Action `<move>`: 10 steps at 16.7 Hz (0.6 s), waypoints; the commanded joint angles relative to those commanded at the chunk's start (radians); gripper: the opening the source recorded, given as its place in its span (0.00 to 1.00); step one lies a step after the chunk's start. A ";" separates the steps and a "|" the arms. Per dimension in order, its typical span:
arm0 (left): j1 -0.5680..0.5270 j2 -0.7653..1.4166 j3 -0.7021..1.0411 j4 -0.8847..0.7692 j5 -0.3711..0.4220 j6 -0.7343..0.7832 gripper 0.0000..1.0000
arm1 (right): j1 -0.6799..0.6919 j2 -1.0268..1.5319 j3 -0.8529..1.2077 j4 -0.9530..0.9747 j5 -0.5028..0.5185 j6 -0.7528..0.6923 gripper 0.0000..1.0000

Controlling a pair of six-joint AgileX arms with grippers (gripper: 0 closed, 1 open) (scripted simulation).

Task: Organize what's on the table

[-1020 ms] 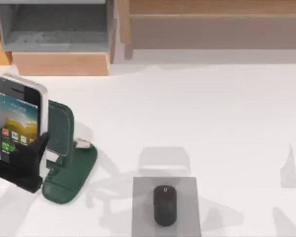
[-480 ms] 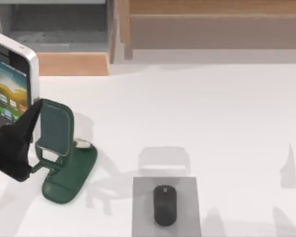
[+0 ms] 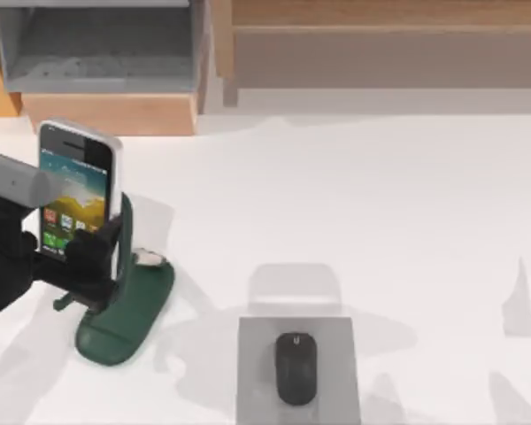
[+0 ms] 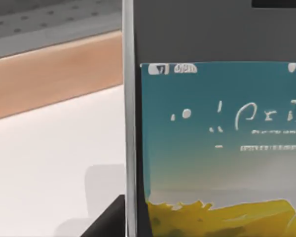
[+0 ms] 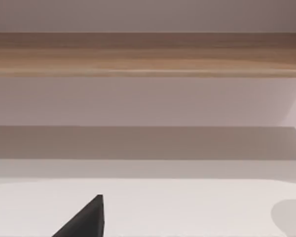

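The white surface (image 3: 380, 195) spreads below a wood-and-grey shelf (image 3: 106, 62) at its far edge. On it: one green stand (image 3: 128, 305), one mouse (image 3: 295, 367) on one grey pad (image 3: 336, 354). My left tool (image 3: 75, 257) grips one phone (image 3: 75, 190) upright against the stand, at the left.

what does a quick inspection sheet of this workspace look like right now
surface: white table, bare across its middle and right
job's things: phone upright against the green stand; black mouse on the grey pad
clutter: nothing seen
grippers: left gripper shut on the phone's lower part, over the stand; right gripper has a dark fingertip above the table
cables: nothing seen
surroundings: wooden and grey shelf unit along the far edge
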 joint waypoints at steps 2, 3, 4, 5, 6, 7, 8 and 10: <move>-0.001 0.018 0.002 0.012 -0.005 -0.012 0.00 | 0.000 0.000 0.000 0.000 0.000 0.000 1.00; -0.001 0.018 0.002 0.012 -0.005 -0.012 0.00 | 0.000 0.000 0.000 0.000 0.000 0.000 1.00; -0.001 0.018 0.002 0.012 -0.005 -0.012 0.00 | 0.000 0.000 0.000 0.000 0.000 0.000 1.00; -0.001 0.018 0.002 0.012 -0.005 -0.012 0.00 | 0.000 0.000 0.000 0.000 0.000 0.000 1.00; -0.001 0.018 0.002 0.012 -0.005 -0.012 0.00 | 0.000 0.000 0.000 0.000 0.000 0.000 1.00; -0.001 0.018 0.002 0.012 -0.005 -0.012 0.08 | 0.000 0.000 0.000 0.000 0.000 0.000 1.00; -0.001 0.018 0.002 0.012 -0.005 -0.012 0.15 | 0.000 0.000 0.000 0.000 0.000 0.000 1.00; -0.001 0.018 0.002 0.012 -0.005 -0.012 0.30 | 0.000 0.000 0.000 0.000 0.000 0.000 1.00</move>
